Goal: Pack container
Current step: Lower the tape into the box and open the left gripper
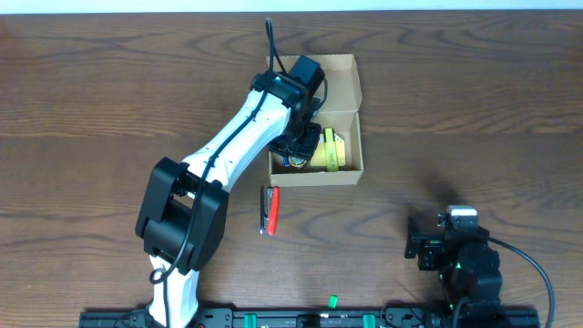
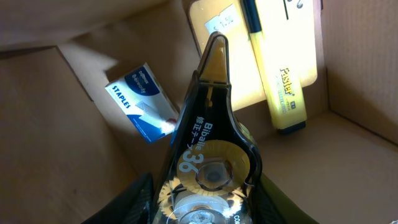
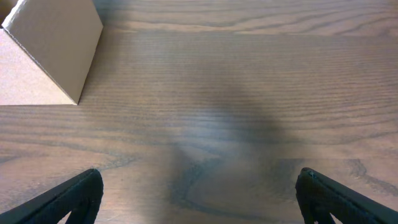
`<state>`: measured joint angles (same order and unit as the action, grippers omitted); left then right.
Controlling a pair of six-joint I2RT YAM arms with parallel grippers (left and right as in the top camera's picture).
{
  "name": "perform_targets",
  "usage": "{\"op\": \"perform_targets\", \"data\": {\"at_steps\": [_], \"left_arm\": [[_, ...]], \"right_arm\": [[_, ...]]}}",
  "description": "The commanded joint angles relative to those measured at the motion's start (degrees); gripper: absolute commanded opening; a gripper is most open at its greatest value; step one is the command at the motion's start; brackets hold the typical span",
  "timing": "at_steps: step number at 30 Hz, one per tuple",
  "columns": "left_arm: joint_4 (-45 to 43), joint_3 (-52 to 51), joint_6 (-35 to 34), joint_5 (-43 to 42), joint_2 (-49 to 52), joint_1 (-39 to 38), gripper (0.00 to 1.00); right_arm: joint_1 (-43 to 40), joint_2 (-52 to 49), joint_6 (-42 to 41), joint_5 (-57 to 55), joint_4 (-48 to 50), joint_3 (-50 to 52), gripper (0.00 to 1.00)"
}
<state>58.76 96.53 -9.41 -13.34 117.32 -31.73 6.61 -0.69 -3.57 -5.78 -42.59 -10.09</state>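
Observation:
The tan cardboard container (image 1: 351, 118) stands open at the table's middle back, its flap lid up behind it. My left gripper (image 1: 296, 146) reaches down into it and is shut on a clear black-and-yellow correction tape dispenser (image 2: 208, 155), held nose-down above the box floor. Inside the box lie a blue-and-white staples box (image 2: 140, 99), a yellow highlighter (image 2: 280, 81) and a pale-yellow pad (image 2: 227, 50). The highlighter also shows in the overhead view (image 1: 332, 148). My right gripper (image 3: 199, 193) is open and empty, low over bare table at the front right (image 1: 451, 246).
A red-and-black stapler lies on the table just in front of the box. A corner of the box (image 3: 43, 56) shows at the right wrist view's upper left. A small green bit (image 1: 332, 299) lies near the front edge.

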Motion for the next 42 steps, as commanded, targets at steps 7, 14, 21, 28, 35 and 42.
{"op": "perform_targets", "data": {"at_steps": [7,14,21,28,35,42], "left_arm": [[0.83,1.18,-0.44,0.81,0.02,-0.17,0.29],[0.81,1.18,-0.44,1.84,0.02,-0.17,0.44],[0.76,1.18,-0.44,2.23,0.02,-0.17,0.58],[0.52,1.18,-0.46,2.89,0.02,-0.17,0.61],[-2.08,1.79,-0.48,3.28,0.00,-0.17,0.60],[-2.05,6.91,-1.16,7.93,-0.13,-0.17,0.58]], "right_arm": [[-0.42,0.42,0.87,0.22,-0.28,0.72,0.99],[-0.42,0.42,0.87,0.22,-0.28,0.72,0.99],[-0.42,0.42,0.87,0.22,-0.28,0.72,0.99],[-0.42,0.42,0.87,0.22,-0.28,0.72,0.99],[-0.42,0.42,0.87,0.22,-0.28,0.72,0.99],[-0.42,0.42,0.87,0.24,-0.28,0.72,0.99]]}}
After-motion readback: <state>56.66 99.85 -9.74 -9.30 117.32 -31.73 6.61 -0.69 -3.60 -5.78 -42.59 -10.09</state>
